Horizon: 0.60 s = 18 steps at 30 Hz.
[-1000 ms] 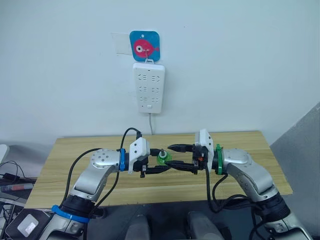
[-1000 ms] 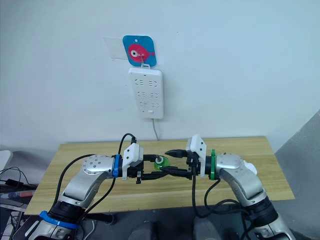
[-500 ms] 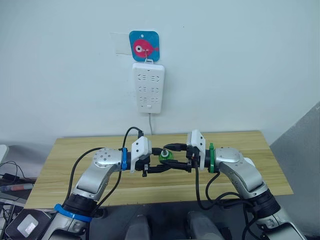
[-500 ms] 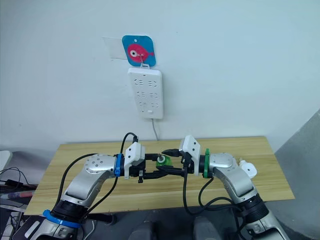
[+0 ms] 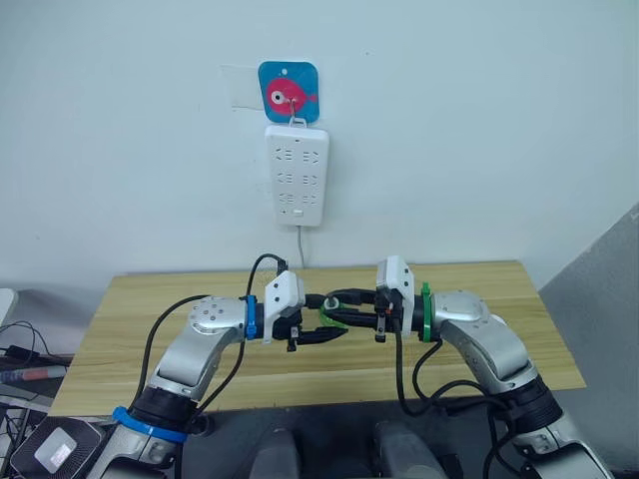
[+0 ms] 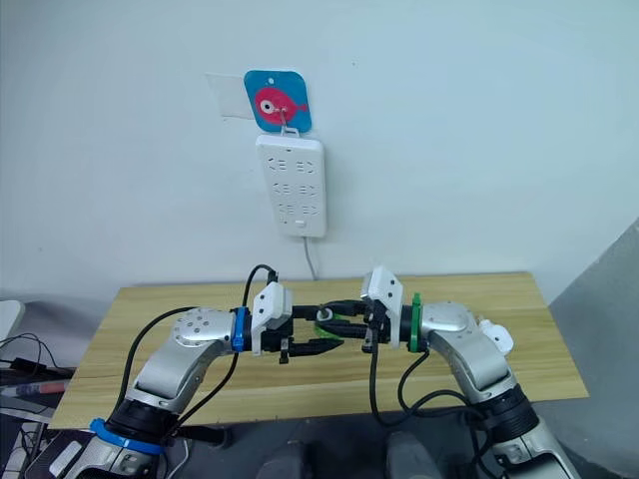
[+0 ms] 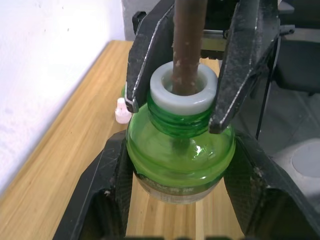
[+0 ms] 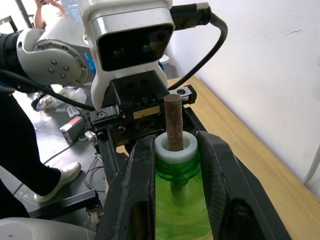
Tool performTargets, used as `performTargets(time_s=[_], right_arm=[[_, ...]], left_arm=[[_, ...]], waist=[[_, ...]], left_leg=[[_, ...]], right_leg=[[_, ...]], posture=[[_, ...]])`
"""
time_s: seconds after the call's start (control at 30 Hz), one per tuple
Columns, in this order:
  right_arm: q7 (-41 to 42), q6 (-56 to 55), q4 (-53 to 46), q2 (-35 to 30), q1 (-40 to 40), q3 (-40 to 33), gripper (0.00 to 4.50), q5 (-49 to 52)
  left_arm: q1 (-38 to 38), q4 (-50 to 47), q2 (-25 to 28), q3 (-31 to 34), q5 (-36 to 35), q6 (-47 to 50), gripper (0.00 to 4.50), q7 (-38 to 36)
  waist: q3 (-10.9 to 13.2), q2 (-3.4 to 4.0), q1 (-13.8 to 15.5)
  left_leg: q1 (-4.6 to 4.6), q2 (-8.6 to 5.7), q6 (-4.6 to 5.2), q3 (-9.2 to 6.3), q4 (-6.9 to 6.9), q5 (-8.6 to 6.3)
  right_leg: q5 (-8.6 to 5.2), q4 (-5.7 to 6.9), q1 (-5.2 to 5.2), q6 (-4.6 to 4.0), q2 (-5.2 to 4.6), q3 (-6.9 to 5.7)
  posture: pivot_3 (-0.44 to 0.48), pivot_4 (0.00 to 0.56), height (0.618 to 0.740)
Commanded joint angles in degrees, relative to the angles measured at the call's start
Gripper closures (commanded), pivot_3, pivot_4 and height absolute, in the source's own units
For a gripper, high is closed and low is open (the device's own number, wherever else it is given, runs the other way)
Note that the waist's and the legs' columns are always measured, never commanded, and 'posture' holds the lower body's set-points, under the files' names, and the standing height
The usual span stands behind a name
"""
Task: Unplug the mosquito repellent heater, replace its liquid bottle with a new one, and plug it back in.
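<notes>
Your 2 grippers meet above the table (image 5: 150,299): the left gripper (image 7: 180,165) is clenched on the round green body of the bottle (image 7: 180,155), and the right gripper (image 8: 175,165) is clenched on its white neck, the brown wick (image 8: 173,120) poking out between those jaws. Farther right on the table, past the right arm, lies the heater (image 6: 496,337). Beyond, the power strip (image 5: 297,175) hangs on the wall under a blue fish hook (image 5: 289,93).

The power strip (image 5: 297,175) hangs on the wall above the table (image 5: 140,299). Below it, over the table, the bottle (image 5: 328,310) sits between the left gripper (image 5: 318,317) and the right gripper (image 5: 341,307).
</notes>
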Motion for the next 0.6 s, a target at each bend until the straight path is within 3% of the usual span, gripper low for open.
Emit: performTargets(time_s=[0.03,0.1,0.3,0.6], right_arm=[[-9.1,8.8,-2.1,2.8,-1.4,-10.6,3.66,8.8],[-14.8,14.8,-2.3,5.0,-1.8,-16.2,3.66,14.2],[-33.4,28.2,-1.1,13.3,-5.6,-31.3,3.66,34.4],[-48.3,31.6,-3.0,17.4,-6.0,-35.2,3.66,50.8]], left_arm=[[-1.7,-1.5,-3.3,3.1,0.1,-5.0,0.65,6.0],[-1.9,-1.1,-4.8,3.2,1.2,-6.7,0.03,8.3],[-3.4,-0.5,-9.7,3.3,3.3,-10.2,0.0,16.0],[-5.4,0.9,-15.6,2.3,6.2,-14.3,0.0,23.4]], waist=[[0.0,-0.04,0.1],[0.0,-0.03,0.1],[0.0,-0.03,-0.2],[0.0,-0.02,-0.5]], left_leg=[[0.0,0.0,0.0,-0.03,0.01,0.0],[0.01,-0.01,0.0,-0.02,0.0,0.0],[-0.05,0.0,0.0,0.03,-0.06,0.0],[-0.1,-0.01,0.01,0.12,-0.07,-0.01]], right_leg=[[0.01,0.0,0.02,-0.01,0.0,-0.03],[0.14,-0.01,0.03,-0.23,0.0,-0.01],[0.14,-0.01,-0.06,-0.24,0.01,0.04],[0.13,-0.06,-0.1,-0.23,0.02,0.09]], posture=[[-0.054,0.103,0.74],[-0.065,0.104,0.74],[-0.08,0.1,0.74],[-0.079,0.094,0.74]])
